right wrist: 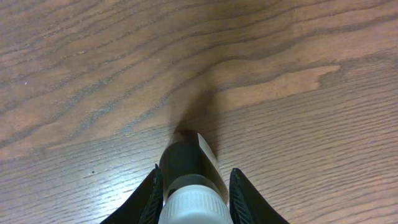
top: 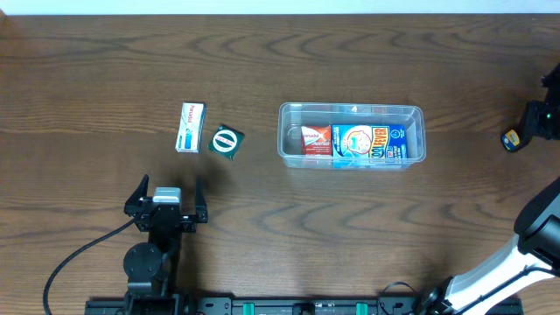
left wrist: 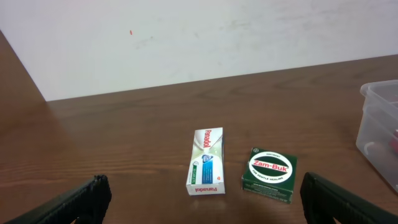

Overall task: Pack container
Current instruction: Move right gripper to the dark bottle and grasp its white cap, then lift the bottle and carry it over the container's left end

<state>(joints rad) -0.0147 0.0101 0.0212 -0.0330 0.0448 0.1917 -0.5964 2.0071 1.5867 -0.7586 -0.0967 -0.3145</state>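
Your container (top: pixel 352 109) sits on the worktop (top: pixel 262 52) a little past the middle, long side running across. Inside it, a red-and-white box (top: pixel 317 140) lies at the container's left end and a blue box (top: pixel 369 143) fills the stretch beside it, the two touching.

Well to the left of the container, you have two small boxes lying flat on the wood. The white Panadol box (left wrist: pixel 206 162) is the farther one from the container. The green Zam-Buk box (left wrist: pixel 271 176) lies just beside it, on the side nearer the container, and the two do not touch.

Your left claw (top: pixel 171 188) is spread wide with nothing between its fingers. It hangs nearer to you than those two boxes, well off the container's left end, with both boxes showing between its fingers (left wrist: pixel 74 200) in its wrist view.

Your right claw (right wrist: pixel 195 177) is far off the container's right end, near the worktop's edge. It is pinching a small bottle (right wrist: pixel 181 158), dark-bodied with a white ribbed cap, the fingers pressed against either side of the cap. Whether the bottle's far end touches the wood, you cannot tell from these views.
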